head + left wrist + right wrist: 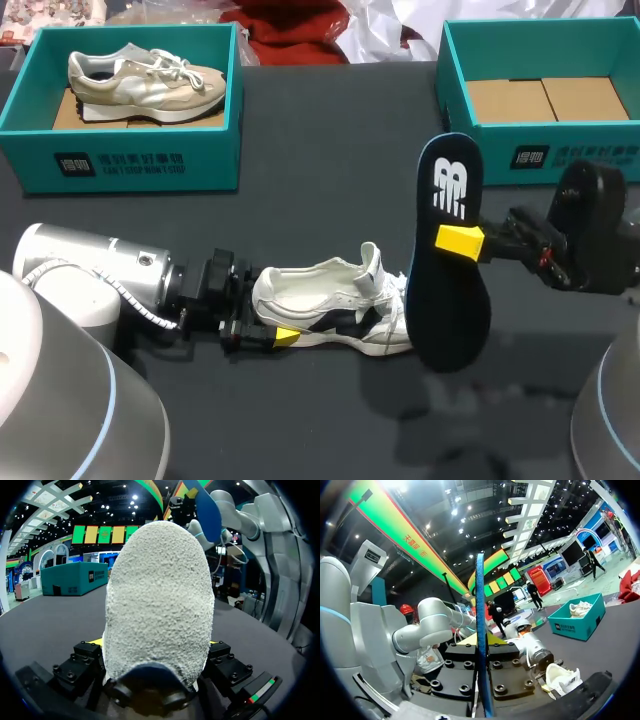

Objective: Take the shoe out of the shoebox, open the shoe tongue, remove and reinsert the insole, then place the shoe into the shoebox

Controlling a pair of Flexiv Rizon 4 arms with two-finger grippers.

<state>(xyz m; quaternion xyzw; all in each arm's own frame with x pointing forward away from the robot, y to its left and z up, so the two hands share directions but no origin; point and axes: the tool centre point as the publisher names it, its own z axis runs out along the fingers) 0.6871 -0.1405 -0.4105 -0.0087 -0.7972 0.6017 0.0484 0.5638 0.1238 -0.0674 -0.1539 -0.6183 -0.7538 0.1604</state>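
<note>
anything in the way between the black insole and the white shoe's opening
Only the white sneaker's own raised tongue stands between its opening and the black foam insole held upright by the right end effector; nothing else visible.

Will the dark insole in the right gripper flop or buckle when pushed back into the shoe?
The insole stands upright from a single mid pinch by the right gripper without drooping, so it is probably fairly stiff yet light. Edge-on in the right wrist view it looks thin, so it may bend when pushed into the shoe.
</note>
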